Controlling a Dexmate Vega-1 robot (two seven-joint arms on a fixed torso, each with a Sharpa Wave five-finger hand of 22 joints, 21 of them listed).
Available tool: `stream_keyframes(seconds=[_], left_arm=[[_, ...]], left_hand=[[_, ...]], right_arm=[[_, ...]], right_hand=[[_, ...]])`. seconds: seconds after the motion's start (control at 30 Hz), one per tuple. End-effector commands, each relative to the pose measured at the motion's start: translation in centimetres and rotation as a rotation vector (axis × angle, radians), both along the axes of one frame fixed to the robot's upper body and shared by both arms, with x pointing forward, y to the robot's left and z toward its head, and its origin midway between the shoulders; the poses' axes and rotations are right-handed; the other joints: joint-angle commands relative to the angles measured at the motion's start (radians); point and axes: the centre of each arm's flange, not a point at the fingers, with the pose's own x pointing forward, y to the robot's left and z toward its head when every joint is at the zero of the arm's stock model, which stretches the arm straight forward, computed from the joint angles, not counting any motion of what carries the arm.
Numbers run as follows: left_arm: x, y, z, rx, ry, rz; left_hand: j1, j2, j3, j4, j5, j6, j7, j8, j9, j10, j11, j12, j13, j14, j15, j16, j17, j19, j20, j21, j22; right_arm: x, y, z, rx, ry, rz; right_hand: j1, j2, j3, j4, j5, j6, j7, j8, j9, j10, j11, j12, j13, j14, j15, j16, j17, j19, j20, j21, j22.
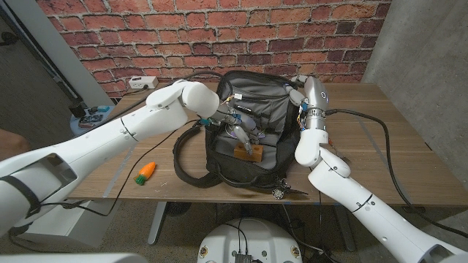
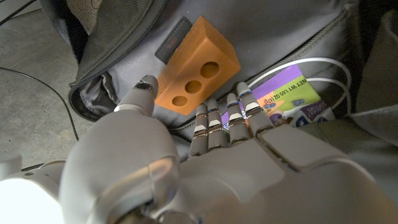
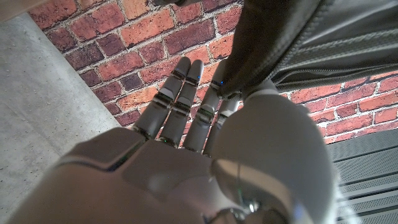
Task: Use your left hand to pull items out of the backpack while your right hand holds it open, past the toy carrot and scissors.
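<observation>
A black backpack (image 1: 245, 157) lies open at the table's middle, grey lining showing. My left hand (image 1: 235, 130) reaches inside it with fingers extended and nothing held. Its fingertips (image 2: 214, 112) sit just short of an orange block with three holes (image 2: 198, 65), beside a purple packet (image 2: 289, 96) and a white cable (image 2: 314, 62). The block (image 1: 248, 152) lies low in the bag. My right hand (image 1: 301, 93) holds the bag's far right rim; the rim (image 3: 273, 43) is pinched between thumb and fingers (image 3: 186, 93). The toy carrot (image 1: 146, 172) lies on the table left of the bag. The scissors (image 1: 287, 192) lie at its front edge.
A white power strip (image 1: 141, 82) sits at the table's back left. Black cables (image 1: 380, 142) run across the right side of the table. The backpack's straps (image 1: 184, 164) loop out to the left near the carrot. A brick wall stands behind.
</observation>
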Motion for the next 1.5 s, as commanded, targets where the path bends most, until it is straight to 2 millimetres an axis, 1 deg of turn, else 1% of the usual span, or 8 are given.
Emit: stream_keyframes(seconds=[0.03, 0.37, 0.7, 0.83, 1.0, 1.07, 1.2, 1.5], left_arm=[[0.3, -0.7, -0.7, 0.026, -0.004, 0.012], [0.5, -1.4, -1.0, 0.034, -0.019, 0.011], [0.2, -1.8, -1.6, 0.052, -0.107, 0.021], [0.0, -1.9, -1.9, 0.061, -0.154, 0.032], [-0.5, -1.9, -2.7, 0.069, -0.238, 0.050], [-0.7, -1.8, -3.0, 0.069, -0.260, 0.060], [-0.8, -1.7, -3.5, 0.070, -0.279, 0.069], [-1.1, -1.8, -3.9, 0.065, -0.299, 0.067]], left_hand=[[0.006, -0.002, -0.003, 0.002, 0.008, -0.006, -0.002, -0.004, 0.005, -0.006, 0.005, 0.000, 0.004, 0.004, -0.001, 0.007, 0.006, 0.002, -0.004, -0.002, 0.003], [0.014, 0.000, -0.005, 0.001, 0.008, -0.005, -0.003, -0.002, 0.005, -0.006, 0.002, 0.002, 0.007, 0.009, -0.004, 0.010, 0.006, 0.004, -0.007, -0.002, 0.004], [0.025, 0.005, -0.010, 0.001, 0.008, 0.009, -0.003, 0.005, 0.006, 0.013, 0.005, 0.012, 0.015, 0.036, -0.015, 0.022, 0.010, 0.027, -0.011, 0.007, 0.005], [0.026, 0.006, -0.015, 0.003, 0.007, 0.018, -0.012, 0.009, 0.007, 0.023, -0.003, 0.019, 0.021, 0.049, -0.018, 0.028, 0.012, 0.034, -0.011, 0.010, 0.005], [0.033, 0.015, -0.021, 0.005, 0.007, 0.052, -0.017, 0.020, 0.011, 0.062, 0.000, 0.047, 0.040, 0.092, -0.033, 0.045, 0.018, 0.062, -0.012, 0.021, 0.007], [0.036, 0.018, -0.024, 0.005, 0.006, 0.072, -0.012, 0.026, 0.014, 0.072, -0.002, 0.061, 0.050, 0.106, -0.041, 0.050, 0.021, 0.077, -0.010, 0.028, 0.008], [0.042, 0.023, -0.027, 0.005, 0.005, 0.096, -0.012, 0.033, 0.019, 0.086, 0.007, 0.080, 0.065, 0.121, -0.040, 0.056, 0.027, 0.085, -0.009, 0.031, 0.008], [0.077, 0.039, -0.035, -0.003, 0.003, 0.173, -0.034, 0.066, 0.049, 0.129, -0.009, 0.155, 0.124, 0.170, -0.059, 0.079, 0.050, 0.114, -0.011, 0.043, 0.010]], right_arm=[[-0.2, -0.3, -0.4, 0.012, -0.005, 0.004], [-0.3, -0.7, -0.6, 0.018, -0.006, 0.006], [0.0, -1.0, -0.9, 0.039, -0.002, 0.015], [0.1, -0.9, -0.9, 0.043, -0.009, 0.020], [0.3, -0.9, -0.9, 0.052, -0.013, 0.025], [0.5, -1.1, -1.0, 0.055, -0.011, 0.024], [0.6, -1.3, -1.2, 0.067, -0.006, 0.027], [0.6, -1.3, -1.5, 0.071, 0.002, 0.033]], right_hand=[[0.004, 0.009, -0.007, 0.000, 0.006, 0.004, 0.001, 0.006, 0.002, 0.004, 0.002, -0.001, 0.002, 0.011, -0.134, -0.001, 0.002, 0.007, -0.037, 0.002, 0.004], [0.004, 0.009, -0.008, 0.000, 0.006, 0.005, 0.000, 0.005, 0.002, 0.003, 0.003, -0.002, 0.002, 0.009, -0.132, -0.003, 0.003, 0.008, -0.037, 0.002, 0.004], [0.004, 0.010, -0.010, 0.001, 0.006, 0.005, 0.000, 0.005, 0.002, 0.005, 0.003, -0.003, 0.002, 0.012, -0.133, -0.003, 0.004, 0.008, -0.037, 0.002, 0.004], [0.004, 0.010, -0.011, 0.001, 0.006, 0.004, 0.001, 0.004, 0.002, 0.005, 0.004, -0.003, 0.002, 0.012, -0.132, -0.003, 0.004, 0.008, -0.036, 0.002, 0.004], [0.004, 0.011, -0.011, 0.001, 0.006, 0.005, 0.002, 0.004, 0.002, 0.006, 0.003, -0.003, 0.002, 0.012, -0.133, -0.004, 0.005, 0.008, -0.036, 0.001, 0.004], [0.004, 0.011, -0.012, 0.001, 0.006, 0.005, 0.003, 0.004, 0.002, 0.005, 0.004, -0.003, 0.002, 0.012, -0.132, -0.004, 0.005, 0.008, -0.036, 0.002, 0.004], [0.004, 0.011, -0.012, 0.001, 0.006, 0.006, 0.001, 0.004, 0.002, 0.004, 0.003, -0.004, 0.002, 0.012, -0.133, -0.005, 0.005, 0.008, -0.036, 0.002, 0.004], [0.005, 0.011, -0.013, 0.001, 0.006, 0.005, 0.001, 0.003, 0.002, 0.005, 0.004, -0.004, 0.003, 0.012, -0.133, -0.006, 0.005, 0.009, -0.036, 0.002, 0.004]])
